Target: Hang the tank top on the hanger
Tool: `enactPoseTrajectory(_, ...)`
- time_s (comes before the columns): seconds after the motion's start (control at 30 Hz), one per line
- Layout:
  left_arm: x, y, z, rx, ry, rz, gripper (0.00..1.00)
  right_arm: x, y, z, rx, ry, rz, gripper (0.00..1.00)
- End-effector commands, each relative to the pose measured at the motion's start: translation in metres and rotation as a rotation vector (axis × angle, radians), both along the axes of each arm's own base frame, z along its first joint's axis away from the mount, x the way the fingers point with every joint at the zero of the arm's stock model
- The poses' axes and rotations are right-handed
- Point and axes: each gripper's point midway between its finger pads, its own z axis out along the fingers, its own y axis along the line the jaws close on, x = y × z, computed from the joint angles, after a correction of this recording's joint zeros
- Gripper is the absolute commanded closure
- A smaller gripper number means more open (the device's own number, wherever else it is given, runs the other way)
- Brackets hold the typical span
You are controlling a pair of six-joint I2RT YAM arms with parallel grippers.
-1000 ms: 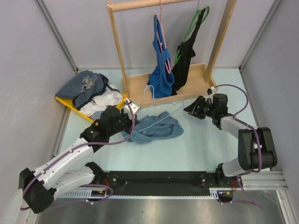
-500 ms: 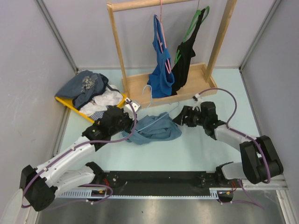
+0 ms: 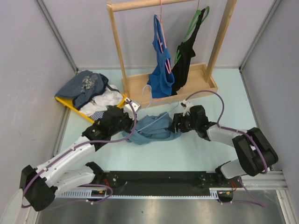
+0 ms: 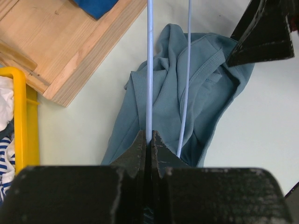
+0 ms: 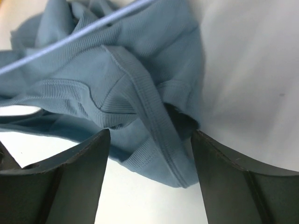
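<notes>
The right gripper (image 5: 149, 137), spread wide, has the ribbed edge of the tank top (image 5: 84, 88) straight ahead between its jaws, the bunched cloth stretching beyond toward the left gripper (image 4: 150, 142), which pinches one wire of the hanger (image 4: 149, 70) that runs lengthwise out from it over the cloth.

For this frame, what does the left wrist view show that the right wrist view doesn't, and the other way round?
Only the left wrist view shows the left gripper shut on one wire of the hanger, the wooden rack base and the yellow tray rim. Only the right wrist view shows that the right gripper is open, its fingers either side of a ribbed fold of the tank top. Both show the crumpled tank top with a pale blue hanger wire across it.
</notes>
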Motion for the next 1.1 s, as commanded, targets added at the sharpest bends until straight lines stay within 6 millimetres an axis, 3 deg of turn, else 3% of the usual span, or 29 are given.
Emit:
enactPoseTrajectory(0.0,0.003,-0.002,0.018,-0.034,-0.039,0.008,1.0,0.013,0.008,0.003,-0.06,-0.071,0.026,0.3)
enactPoseTrajectory(0.03,0.003,-0.001,0.019,-0.035,-0.041,0.01,1.0,0.015,0.008,0.002,-0.061,-0.07,0.024,0.48)
enactPoseTrajectory(0.1,0.003,-0.001,0.021,-0.039,-0.047,0.008,1.0,0.015,0.011,0.001,-0.053,-0.055,0.036,0.72)
enactPoseTrajectory(0.13,0.002,-0.002,0.021,-0.04,-0.05,0.005,1.0,0.016,0.009,0.002,-0.054,-0.049,0.03,0.94)
enactPoseTrajectory(0.17,0.002,-0.001,0.022,-0.038,-0.055,0.008,1.0,0.019,0.007,0.005,-0.047,-0.048,0.016,1.0)
enactPoseTrajectory(0.3,0.003,0.003,0.033,-0.052,-0.095,0.018,1.0,0.035,-0.025,0.011,-0.012,-0.011,-0.091,1.0)
enactPoseTrajectory(0.33,0.001,0.005,0.038,-0.062,-0.111,0.017,1.0,0.044,-0.047,0.012,0.012,0.007,-0.147,1.0)
enactPoseTrajectory(0.43,-0.005,0.001,0.048,-0.097,-0.145,-0.025,1.0,0.058,-0.076,0.019,0.064,0.025,-0.223,1.0)
enactPoseTrajectory(0.47,-0.008,-0.001,0.048,-0.106,-0.146,-0.044,1.0,0.067,-0.095,0.02,0.07,0.028,-0.283,1.0)
enactPoseTrajectory(0.57,-0.014,-0.007,0.051,-0.124,-0.148,-0.091,1.0,0.087,-0.121,0.031,0.111,0.022,-0.362,1.0)
enactPoseTrajectory(0.6,-0.016,-0.009,0.051,-0.128,-0.146,-0.106,1.0,0.093,-0.12,0.036,0.133,0.016,-0.364,1.0)
enactPoseTrajectory(0.7,-0.024,-0.018,0.054,-0.151,-0.143,-0.176,1.0,0.117,-0.142,0.054,0.152,-0.024,-0.412,1.0)
enactPoseTrajectory(0.8,-0.03,-0.021,0.057,-0.167,-0.152,-0.21,1.0,0.13,-0.152,0.058,0.164,-0.018,-0.426,1.0)
enactPoseTrajectory(0.93,-0.03,-0.021,0.056,-0.164,-0.15,-0.214,1.0,0.152,-0.163,0.081,0.178,-0.058,-0.444,1.0)
enactPoseTrajectory(1.07,-0.026,-0.019,0.053,-0.149,-0.148,-0.188,1.0,0.162,-0.171,0.091,0.197,-0.051,-0.443,1.0)
